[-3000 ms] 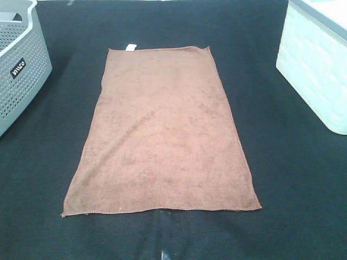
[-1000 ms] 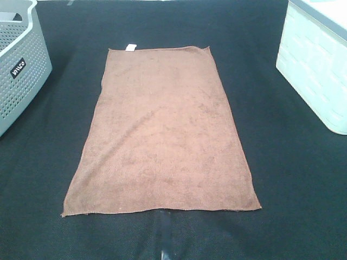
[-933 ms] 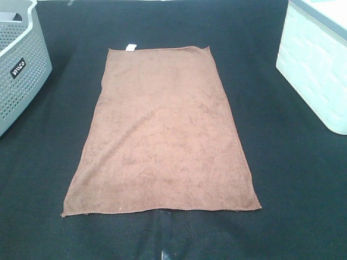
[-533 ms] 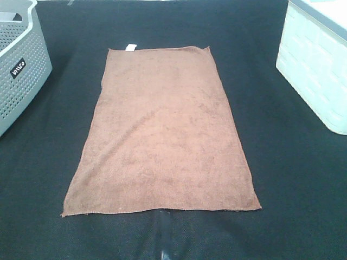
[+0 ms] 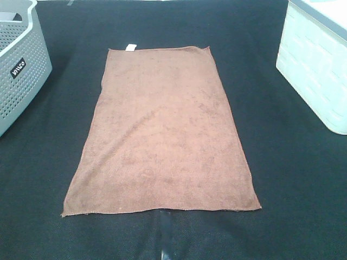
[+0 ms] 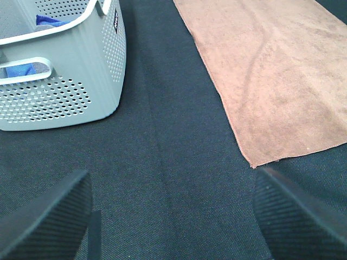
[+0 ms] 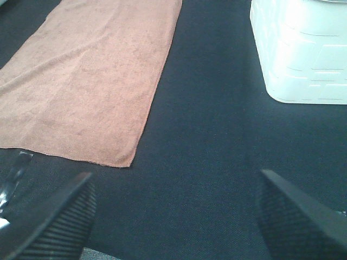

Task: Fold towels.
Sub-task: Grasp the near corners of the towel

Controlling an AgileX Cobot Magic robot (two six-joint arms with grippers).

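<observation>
Currently the brown towel (image 5: 162,130) is lying flat and fully spread in the middle of the black table cover (image 5: 282,179). Its long axis is running from the near edge of the table towards the far edge in the high view. The short edge carrying the small white tag (image 5: 129,47) is pointing away, at the far end. The near short edge is sitting just above a shiny strip (image 5: 165,235) on the cover.

Left gripper (image 6: 171,200): fingers (image 6: 49,216) are standing wide apart, gripping nothing and hovering over bare cover, near the towel's near left corner but not touching it. Right gripper (image 7: 176,200): fingers (image 7: 303,222) are likewise spread wide and empty, over bare cover beside the near right corner.

The grey perforated basket (image 5: 21,70) is sitting at the far left, well apart from the towel; something blue (image 6: 51,20) is showing inside it. The white basket (image 5: 314,70) is sitting at the far right; its contents are not visible.
</observation>
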